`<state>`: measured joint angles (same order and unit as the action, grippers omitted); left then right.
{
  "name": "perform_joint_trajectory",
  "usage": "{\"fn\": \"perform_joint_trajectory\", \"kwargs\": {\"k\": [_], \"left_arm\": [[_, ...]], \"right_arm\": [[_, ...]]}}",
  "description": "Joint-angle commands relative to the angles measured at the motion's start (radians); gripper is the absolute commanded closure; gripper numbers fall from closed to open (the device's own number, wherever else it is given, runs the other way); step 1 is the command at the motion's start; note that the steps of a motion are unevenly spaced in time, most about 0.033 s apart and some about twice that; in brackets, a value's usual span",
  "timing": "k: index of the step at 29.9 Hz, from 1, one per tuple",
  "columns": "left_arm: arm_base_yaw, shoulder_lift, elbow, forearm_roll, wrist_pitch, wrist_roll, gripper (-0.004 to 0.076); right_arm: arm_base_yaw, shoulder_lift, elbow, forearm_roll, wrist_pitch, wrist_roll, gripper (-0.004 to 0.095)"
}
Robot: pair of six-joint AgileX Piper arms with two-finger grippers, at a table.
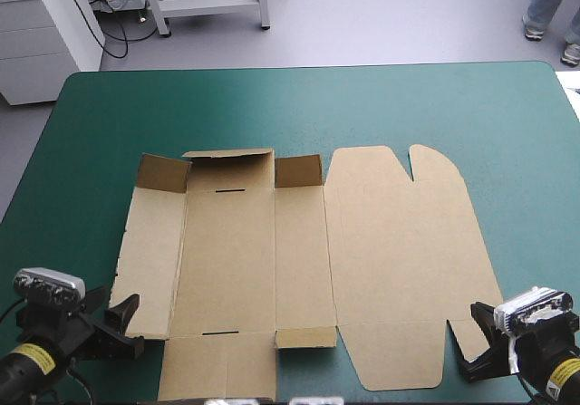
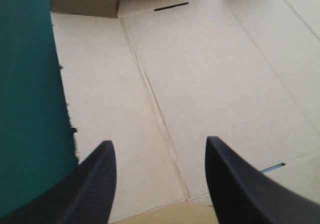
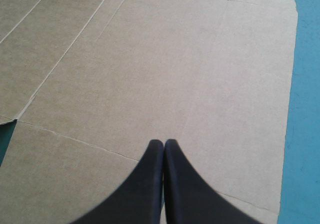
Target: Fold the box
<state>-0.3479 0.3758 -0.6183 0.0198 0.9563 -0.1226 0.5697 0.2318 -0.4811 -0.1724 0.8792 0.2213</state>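
Left arm: low at the near-left corner of the tabletop (image 1: 299,106), wrist angled in toward the sheet. Left pincer (image 2: 159,140) spread wide, gripping nothing. Its black fingers (image 2: 97,184) stand either side of the crease between the sheet's outer left panel and the next panel in. Cannot tell whether they touch the board.

Right arm: low at the near-right corner, pointed in over the sheet's right-hand part. Right pincer (image 3: 164,141) closed to a single point with nothing between the fingers, above the near part of the wide lid panel. Contact with the board not discernible.

Box (image 1: 299,260): one cut brown sheet, lying mid-tabletop on the teal-green cover, nearer the near edge than the far one. Mostly flat.
- Raised flaps at its far edge, three: two small corner flaps and the end flap between them, all tilted up.
- One small flap at the near edge looks slightly lifted.
- Lid panel on the right lies flat, with rounded tabs at its far and near ends.
- Slots seen in the high view, two: one near the far end of the base panel, one near the near end.

Counts: arms two, pincers two, sheet one.
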Motion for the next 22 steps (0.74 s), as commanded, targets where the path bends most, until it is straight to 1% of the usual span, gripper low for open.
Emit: {"fn": "perform_joint_trajectory", "kwargs": {"k": [1,5,9,12,15,22], "left_arm": [[-0.005,0.151,-0.124,0.076,0.040,-0.008,0.0335],[-0.005,0.294,-0.215,0.090,0.148,0.005,0.0335],[-0.005,0.428,-0.281,0.039,0.194,0.050,0.0335],[-0.005,0.488,-0.295,0.037,0.151,0.107,0.0335],[-0.005,0.522,-0.296,0.058,0.103,0.112,0.0335],[-0.005,0.535,-0.296,0.005,0.121,0.087,0.0335]], "right_arm": [[-0.002,0.009,-0.021,-0.009,-0.063,-0.003,0.0925],[-0.002,0.009,-0.021,-0.009,-0.062,-0.003,0.0925],[-0.002,0.009,-0.021,-0.009,-0.062,-0.004,0.0926],[-0.002,0.009,-0.021,-0.009,-0.059,-0.004,0.0925],[-0.002,0.009,-0.021,-0.009,-0.057,-0.004,0.0926],[-0.002,0.009,-0.020,-0.009,-0.057,-0.004,0.0926]]}}
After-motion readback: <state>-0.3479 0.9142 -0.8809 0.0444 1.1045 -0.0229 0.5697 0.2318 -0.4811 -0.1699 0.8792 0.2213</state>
